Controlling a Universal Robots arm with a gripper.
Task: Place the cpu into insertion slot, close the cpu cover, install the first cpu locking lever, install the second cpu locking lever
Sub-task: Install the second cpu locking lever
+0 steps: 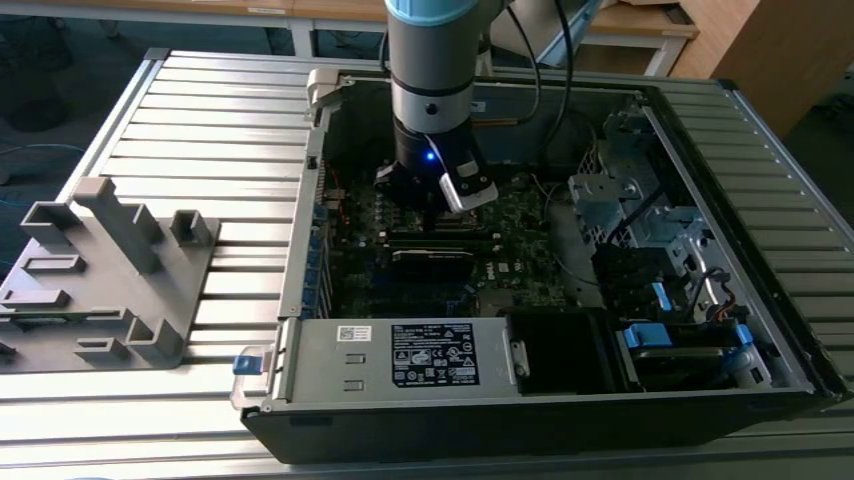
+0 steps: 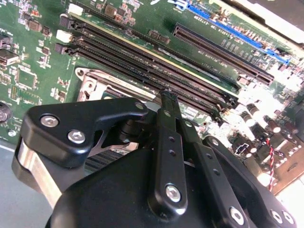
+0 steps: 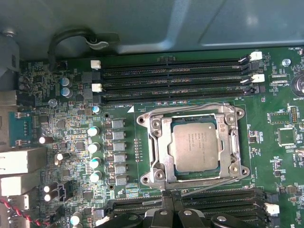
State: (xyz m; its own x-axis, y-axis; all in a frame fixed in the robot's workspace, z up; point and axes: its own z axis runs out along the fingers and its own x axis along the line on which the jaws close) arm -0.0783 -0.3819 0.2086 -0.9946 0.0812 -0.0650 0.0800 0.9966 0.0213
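CPU, first wrist view: the cpu (image 3: pixel 195 145) lies flat in the insertion slot (image 3: pixel 190 176), its dull metal face up and print across it.
Cover, first wrist view: the cpu cover (image 3: pixel 158 142) sits as a silver frame around the chip, its window showing the metal face; whether it is fully pressed down I cannot tell.
Levers, first wrist view: thin wire levers (image 3: pixel 209 186) run along the socket's edges; whether they are latched I cannot tell.
Board, first wrist view: long black memory slots (image 3: pixel 173 78) lie on one side of the socket and more on the opposite side, all on the green motherboard (image 3: pixel 71 123).
Gripper, first wrist view: the gripper (image 3: pixel 172 219) shows as black links just beside the socket, above the nearer memory slots.
Gripper, second wrist view: the gripper (image 2: pixel 167 97) has its black fingers drawn together to one narrow tip with nothing between them, hovering over the socket's silver rim.
Socket, second wrist view: part of the silver frame shows beside the memory slots, largely hidden by the gripper body.
Arm, exterior view: the arm (image 1: pixel 434 60) reaches straight down into the open computer case (image 1: pixel 300 300), the gripper (image 1: pixel 434 205) low over the motherboard, well apart from the labelled power-supply box (image 1: pixel 400 355).
Outside the case, exterior view: a grey plastic fixture (image 1: pixel 100 275) stands on the ribbed metal table (image 1: pixel 200 120), on the exterior view's left of the case.
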